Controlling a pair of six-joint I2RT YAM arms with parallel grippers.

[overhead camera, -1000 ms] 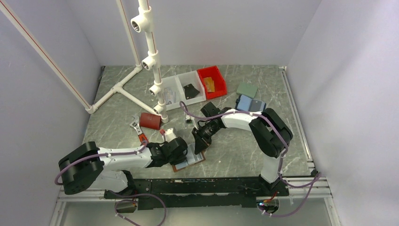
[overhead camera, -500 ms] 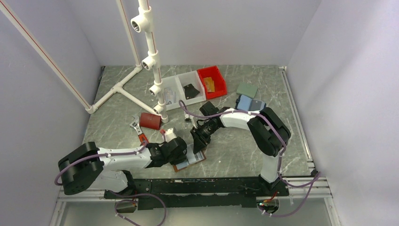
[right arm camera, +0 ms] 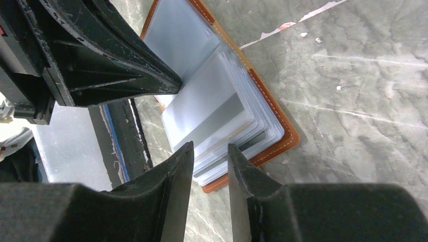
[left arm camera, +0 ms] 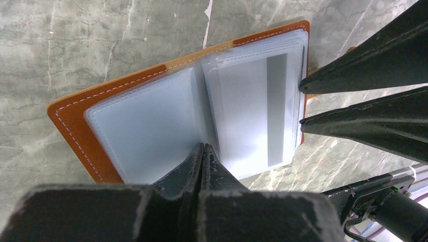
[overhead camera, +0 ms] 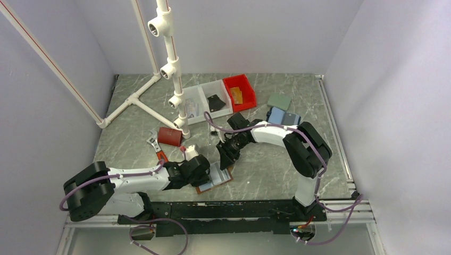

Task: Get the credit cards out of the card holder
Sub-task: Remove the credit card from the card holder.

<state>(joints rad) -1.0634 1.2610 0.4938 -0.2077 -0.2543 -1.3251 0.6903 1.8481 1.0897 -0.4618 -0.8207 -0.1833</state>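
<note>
Step in hand: lining up to pull a card. We see none out near either jaws yet.

Left jaws: fully closed, nothing between them. The closed tip is down on the card holder (left arm camera: 75, 118) at the fold between its two stacks of clear sleeves (left arm camera: 146, 126). We read that as pinning it to the counter (left arm camera: 101, 30). The holder lies open and flat right under that tip, brown cover down.

Right jaws: part open with a narrow gap, gripping nothing we can see. The tips sit at the free edge of the sleeves, on the far side of the fold from the left jaws. The top sleeve there holds a pale credit card (left arm camera: 247, 116) with a grey band, its outer edge just short of the right tips. We can't tell whether the sleeves below it are loaded.

Next move, as we judge it:
- Get the right tips onto the card edge only, not the sleeve plastic.
- Close, then draw straight out, away from the left jaws, with the left tip holding the fold down.

Risk: if we pinch sleeve and card together, the whole holder drags or lifts.
</note>
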